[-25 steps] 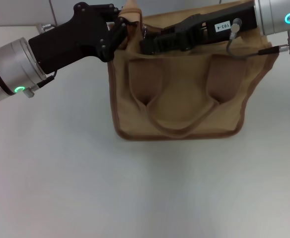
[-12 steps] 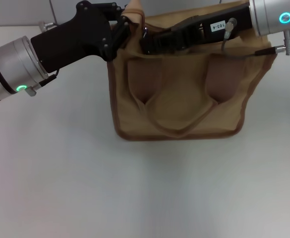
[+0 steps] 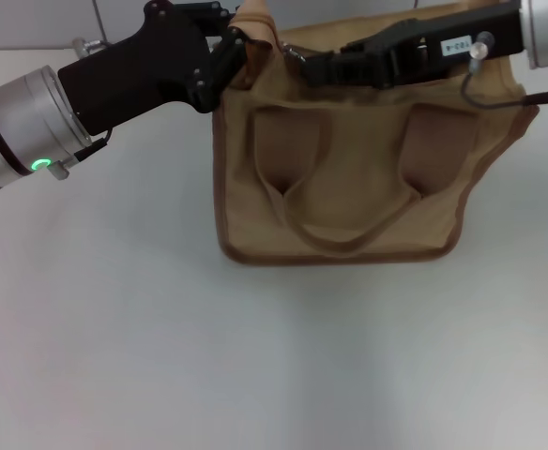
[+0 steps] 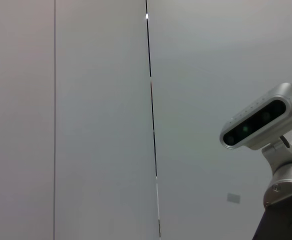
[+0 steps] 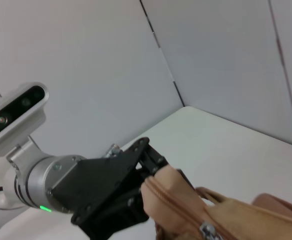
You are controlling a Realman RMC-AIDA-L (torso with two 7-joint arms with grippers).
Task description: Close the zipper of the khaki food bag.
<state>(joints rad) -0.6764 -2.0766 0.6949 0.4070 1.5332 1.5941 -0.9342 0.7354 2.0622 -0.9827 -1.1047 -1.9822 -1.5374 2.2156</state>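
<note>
Tan canvas, the bag [image 3: 344, 178] stands on the white table [image 3: 161, 347] with its handles lying against the front. The left gripper [image 3: 235, 47] is clamped on the bag's upper left corner. The right gripper [image 3: 313, 64] sits at the zipper [image 5: 178, 207] along the top edge; I cannot tell whether it is closed on the slider [image 5: 207, 230].

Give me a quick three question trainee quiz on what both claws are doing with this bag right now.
1. True or false: the left claw grips a top corner of the khaki food bag.
2. The right claw is at the bag's: A) zipper B) bottom edge C) front handle.
3. Fill in: the zipper's slider is ___ coloured.
Key: 1 true; 2 A; 3 silver.
</note>
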